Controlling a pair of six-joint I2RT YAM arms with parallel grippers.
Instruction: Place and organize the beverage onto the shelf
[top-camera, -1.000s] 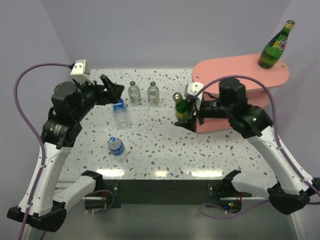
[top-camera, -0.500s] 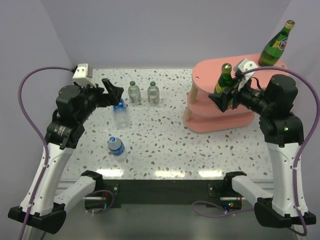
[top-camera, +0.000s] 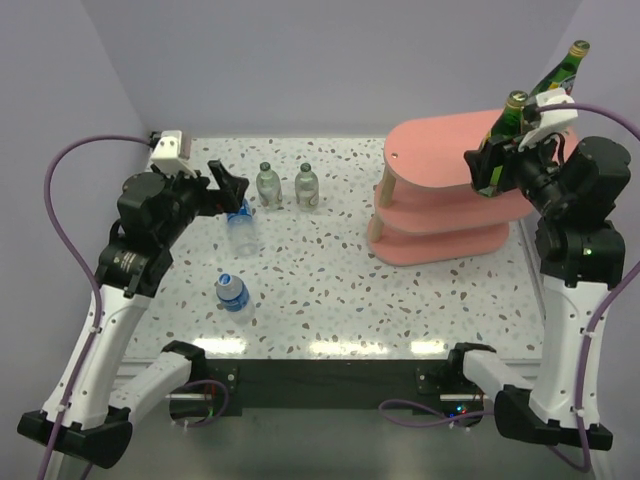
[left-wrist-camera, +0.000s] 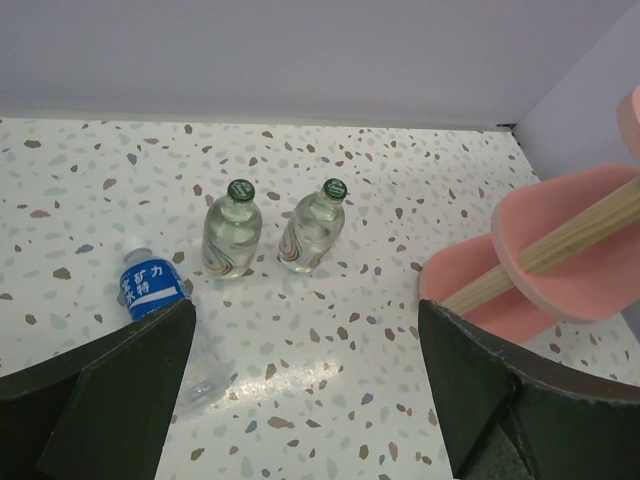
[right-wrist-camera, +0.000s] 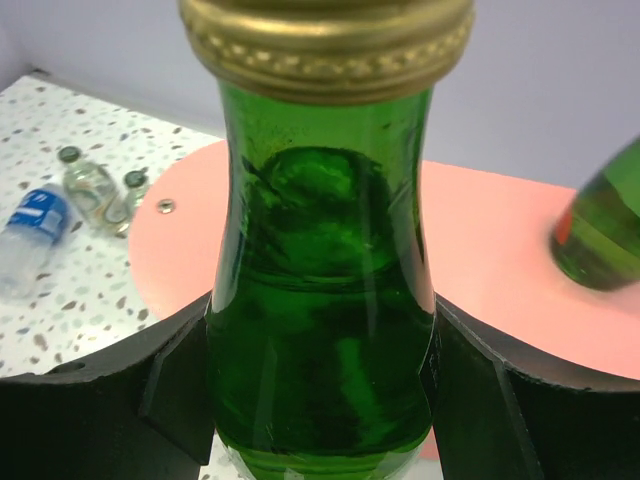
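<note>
Bottles: six, all seen from above. Clock positions are read in the top view from the centre of the table (top-camera: 330, 270).
Progress: judged about one third done. One bottle is on the shelf (top-camera: 430, 150), one is held over it, and four are on the table.
Held bottle (top-camera: 507, 125): dark green glass with a gold cap, near upright, over the top board at 2 o'clock. Whether its base touches the board cannot be told.
Placed bottle (top-camera: 556, 82): same green glass and gold cap. It stands at the far right end of the top board, at 1 o'clock from the held bottle, near it but apart.
Left clear bottle (top-camera: 268, 186): clear with a green cap, upright on the table at 11 o'clock.
Right clear bottle (top-camera: 307, 186): same kind, upright, just beside the left one.
Lying bottle (top-camera: 241, 228): clear plastic with a blue label and white cap, on its side at 10 o'clock.
Near bottle (top-camera: 232, 292): same kind, at 8 o'clock; upright or tilted cannot be told.
Right claw (top-camera: 490, 163): clenched on the lower body of the held bottle.
Left claw (top-camera: 231, 190): released, fingers spread with nothing between them, high above the table.
Shelf: three pink oval boards on light wooden posts, at 2 o'clock. No bottles show on the lower two boards.
Remaining: set the held bottle down, then move the four table bottles, probably grouped by kind.
</note>
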